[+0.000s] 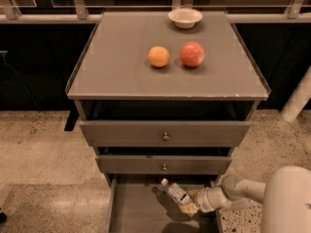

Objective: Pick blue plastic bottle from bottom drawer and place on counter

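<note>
Far left lies a speckled stone floor [39,144], with a grey drawer cabinet rising from it in the middle of the view. Its flat grey top, the table [112,72], is bare on its left half; just right of its centre sit an orange fruit [158,56] and, close beside it on the right but not touching, a red fruit [192,54]. Behind these two, at the table's rear edge, stands a small pale bowl [185,17]. Below the table the top drawer [126,132] is pulled out a little and bears a small round knob at its middle; the middle drawer [131,164] under it, with a like knob, also stands out slightly. The bottom drawer [136,208] is drawn out farthest, and the left part of its flat grey floor lies bare. Over the right part of that drawer is the blue plastic bottle [176,193], tilted with its white cap pointing up and to the left toward the middle drawer's front, its label facing up, and a dark shadow on the drawer floor beneath it. The claw [191,207] reaches in from the right at the drawer's right side and is closed on the bottle's lower end. Its pale arm [233,191] runs rightward to the rounded white robot body [286,200] in the lower right corner, and above that, well apart, a white post [297,101] leans at the right edge
</note>
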Controlling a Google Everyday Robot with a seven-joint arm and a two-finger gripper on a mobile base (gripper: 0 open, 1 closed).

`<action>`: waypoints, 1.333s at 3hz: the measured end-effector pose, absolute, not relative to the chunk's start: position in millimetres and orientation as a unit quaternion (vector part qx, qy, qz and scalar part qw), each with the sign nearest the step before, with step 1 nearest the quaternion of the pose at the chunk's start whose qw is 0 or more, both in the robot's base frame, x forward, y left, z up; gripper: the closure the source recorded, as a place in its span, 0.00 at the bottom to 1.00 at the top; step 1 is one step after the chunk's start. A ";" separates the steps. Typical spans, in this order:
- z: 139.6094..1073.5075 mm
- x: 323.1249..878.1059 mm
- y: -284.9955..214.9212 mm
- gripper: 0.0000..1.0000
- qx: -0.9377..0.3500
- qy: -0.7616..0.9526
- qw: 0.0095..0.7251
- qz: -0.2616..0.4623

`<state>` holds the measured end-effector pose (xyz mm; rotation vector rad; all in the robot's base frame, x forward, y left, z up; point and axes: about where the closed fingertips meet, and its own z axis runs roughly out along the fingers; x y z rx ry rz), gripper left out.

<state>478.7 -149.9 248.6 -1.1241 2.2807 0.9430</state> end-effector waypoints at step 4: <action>467.3 449.1 -83.0 1.00 -0.377 0.849 0.333 0.159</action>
